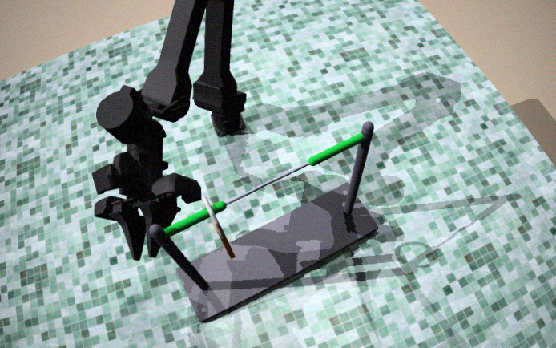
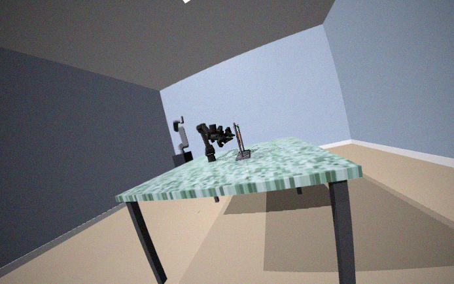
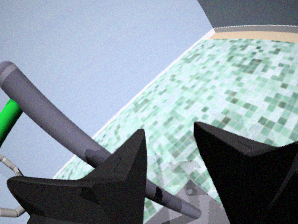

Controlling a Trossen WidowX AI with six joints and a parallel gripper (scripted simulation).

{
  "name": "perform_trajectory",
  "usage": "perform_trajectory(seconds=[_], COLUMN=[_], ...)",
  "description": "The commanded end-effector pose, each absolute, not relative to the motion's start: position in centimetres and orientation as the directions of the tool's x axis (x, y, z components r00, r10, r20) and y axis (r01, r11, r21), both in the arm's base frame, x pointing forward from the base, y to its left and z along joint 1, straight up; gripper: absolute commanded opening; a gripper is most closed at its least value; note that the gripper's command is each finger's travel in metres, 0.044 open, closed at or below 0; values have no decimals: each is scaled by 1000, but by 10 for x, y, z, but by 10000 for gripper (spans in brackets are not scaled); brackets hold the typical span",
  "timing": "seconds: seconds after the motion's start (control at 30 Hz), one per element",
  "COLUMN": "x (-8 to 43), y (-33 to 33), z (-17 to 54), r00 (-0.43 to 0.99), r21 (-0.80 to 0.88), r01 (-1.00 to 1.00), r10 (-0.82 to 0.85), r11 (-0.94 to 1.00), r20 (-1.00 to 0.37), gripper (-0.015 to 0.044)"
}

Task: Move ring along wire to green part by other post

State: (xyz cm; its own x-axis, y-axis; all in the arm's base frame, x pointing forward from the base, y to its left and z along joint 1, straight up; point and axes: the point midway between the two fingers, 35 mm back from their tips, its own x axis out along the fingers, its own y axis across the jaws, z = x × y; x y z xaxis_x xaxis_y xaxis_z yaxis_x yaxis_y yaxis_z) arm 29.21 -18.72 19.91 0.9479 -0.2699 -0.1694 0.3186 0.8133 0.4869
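1. Green-and-white mosaic covers the table (image 1: 61, 143) (image 2: 234, 174) (image 3: 240, 75) in front of you, with 2 dark front legs visible in the exterior view.
2. You have 1 black arm (image 1: 176, 74) (image 2: 204, 140) standing on it, bent over toward the wire stand.
3. In the background you can see 1 grey arm (image 2: 182, 135) on a dark box.
4. Your base plate (image 1: 204, 313) (image 2: 239, 158) (image 3: 205, 200) lies flat on the table and carries 2 posts.
5. Your gripper (image 1: 144, 258) (image 2: 233, 136) (image 3: 169, 131) has its 2 fingers apart, with nothing clamped between them. In the wrist view 1 finger overlaps the near post (image 1: 180, 258) (image 3: 55, 120); you cannot tell from this whether they touch.
6. The far post (image 1: 359, 171) supports the wire's other end. You have 1 green part at each post, and the thin grey part (image 1: 268, 183) between them.
7. Your ring (image 1: 207, 207) (image 3: 11, 167) hangs around the near post's green part (image 1: 192, 219) (image 3: 9, 117), toward its inner end, apart from the post.
8. Its orange handle (image 1: 228, 248) (image 2: 238, 135) points down, outside the fingers' grasp.
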Motion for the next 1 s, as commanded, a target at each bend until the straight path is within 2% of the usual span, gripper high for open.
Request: perform_trajectory(seconds=[0.0, 0.23, 0.47, 0.73, 0.97], x=[275, 238, 208, 207, 231], y=[-173, -139, -98, -95, -95], z=[165, 120, 94, 93, 111], r00=[962, 975, 978, 977, 975], r21=[375, 179, -1, -13, -17], r01=[249, 67, -120, -131, -134], r10=[-182, -26, 118, 127, 129], r11=[893, 982, 993, 991, 991], r20=[-205, -220, -174, -170, -181], gripper=[160, 160, 160, 160, 160])
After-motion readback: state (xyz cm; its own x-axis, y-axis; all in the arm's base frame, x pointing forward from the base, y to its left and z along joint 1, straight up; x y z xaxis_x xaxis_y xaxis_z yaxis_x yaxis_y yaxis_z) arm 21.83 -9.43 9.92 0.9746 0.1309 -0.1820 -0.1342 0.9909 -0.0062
